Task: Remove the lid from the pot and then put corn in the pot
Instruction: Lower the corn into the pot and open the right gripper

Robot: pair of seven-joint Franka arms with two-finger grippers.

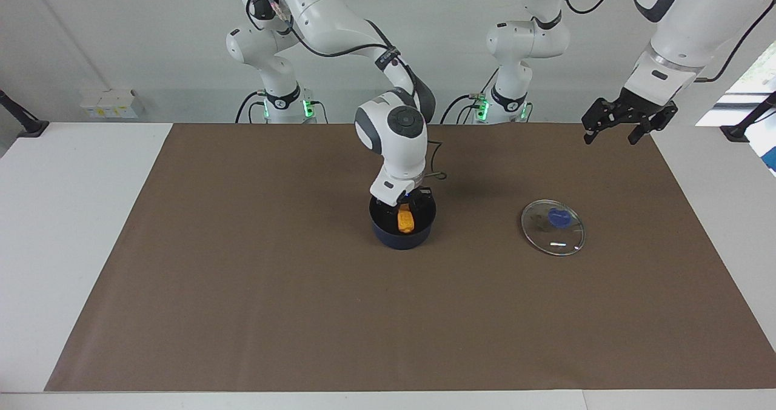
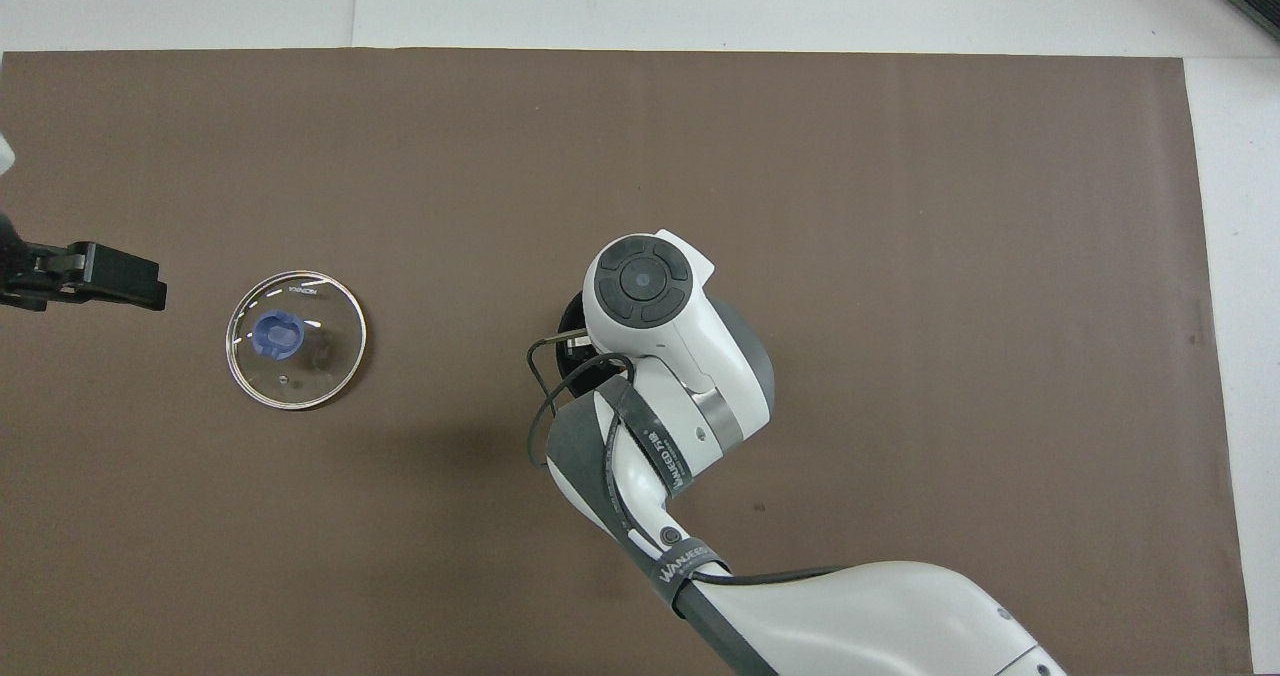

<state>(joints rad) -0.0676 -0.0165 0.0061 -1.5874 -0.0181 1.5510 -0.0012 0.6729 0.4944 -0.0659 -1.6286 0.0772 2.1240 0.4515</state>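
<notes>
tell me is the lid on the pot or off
Off. The lid lies flat on the brown mat, beside the open pot, toward the left arm's end.

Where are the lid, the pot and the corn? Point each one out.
lid (image 1: 552,235), facing view, on its clear glass below the blue knob.
pot (image 1: 400,239), facing view, on its dark outer wall.
corn (image 1: 404,221), facing view, on the middle of the cob.
</notes>
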